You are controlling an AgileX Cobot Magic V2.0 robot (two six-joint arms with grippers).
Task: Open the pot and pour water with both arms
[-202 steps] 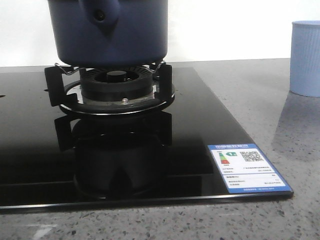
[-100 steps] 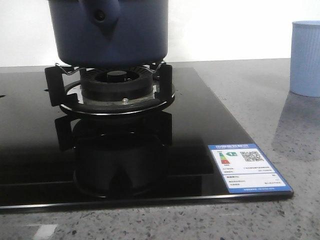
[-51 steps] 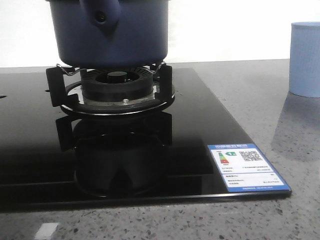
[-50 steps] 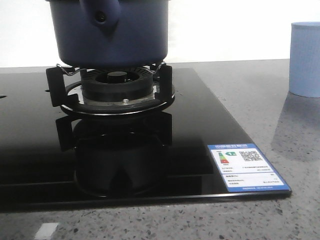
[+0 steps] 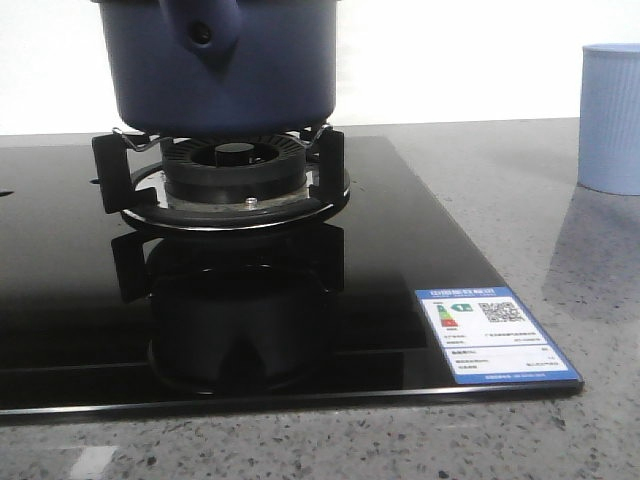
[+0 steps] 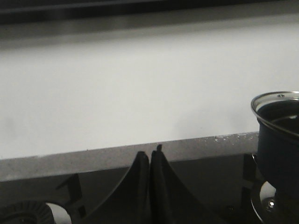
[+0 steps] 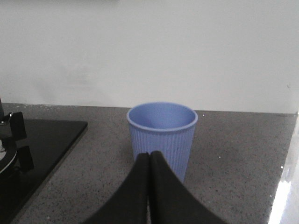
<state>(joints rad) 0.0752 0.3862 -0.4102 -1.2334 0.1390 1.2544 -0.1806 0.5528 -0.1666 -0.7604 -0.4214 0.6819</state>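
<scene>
Front cam: the pot (image 5: 222, 62) sits on the burner stand (image 5: 225, 180) of the black cooktop (image 5: 400, 250).

Left wrist: left gripper (image 6: 150, 161) pinched closed on nothing, held level, pot off to one side.

Right wrist: right gripper (image 7: 149, 161) closed too, pointing at the ribbed cup (image 7: 161, 135).

Dark blue pot (image 5: 225, 70), black shiny stove (image 5: 60, 290). Light blue cup (image 7: 162, 137) with thin lines. Grey speckled counter (image 5: 520, 210), blue-edged white sticker (image 5: 497, 335).

Grey speckled countertop (image 5: 520, 190), black glass hob (image 5: 400, 260) on it, pale blue ribbed cup (image 5: 610, 115) alongside
</scene>
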